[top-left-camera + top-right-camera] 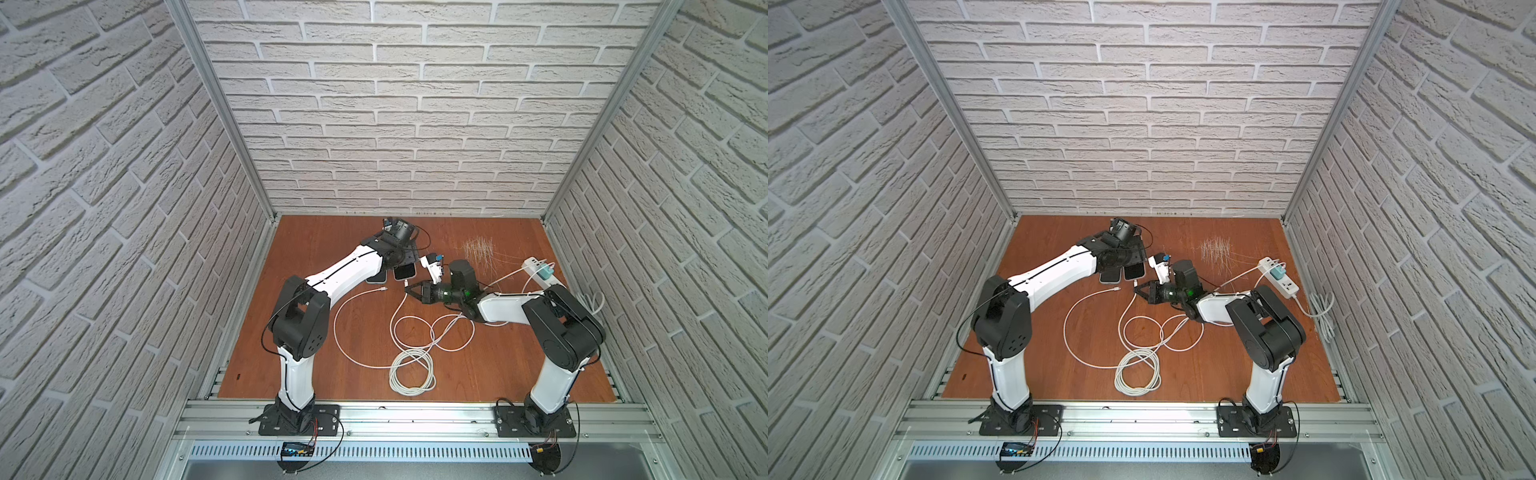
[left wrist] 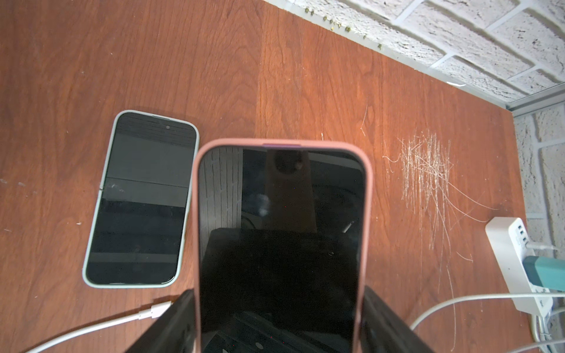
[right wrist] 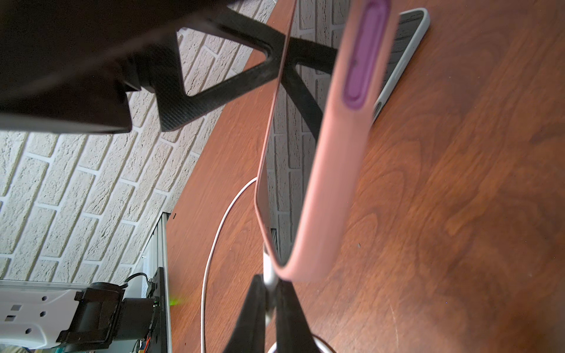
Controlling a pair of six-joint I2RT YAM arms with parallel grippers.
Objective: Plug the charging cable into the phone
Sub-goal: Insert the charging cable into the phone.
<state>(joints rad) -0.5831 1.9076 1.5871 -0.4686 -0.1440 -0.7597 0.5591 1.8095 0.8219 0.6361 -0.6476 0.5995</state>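
A phone [image 2: 281, 244] in a pink case, screen dark, is held by its two long sides, with my left gripper [image 2: 278, 305] shut on it. In both top views it shows as a dark slab [image 1: 405, 272] [image 1: 1134, 271] just beyond the left wrist. My right gripper [image 3: 270, 284] [image 1: 408, 287] is shut on the silver plug [image 3: 269, 272] of the white charging cable [image 1: 394, 328]. The plug's tip meets the phone's lower end [image 3: 293, 269]. The case hides the port, so I cannot tell whether the plug is in it.
A second phone [image 2: 140, 198] in a pale green case lies flat beside the held one, a loose cable plug [image 2: 153, 310] next to it. White cable loops and a coil [image 1: 413, 370] lie mid-table. A white power strip [image 1: 540, 270] sits at the right edge.
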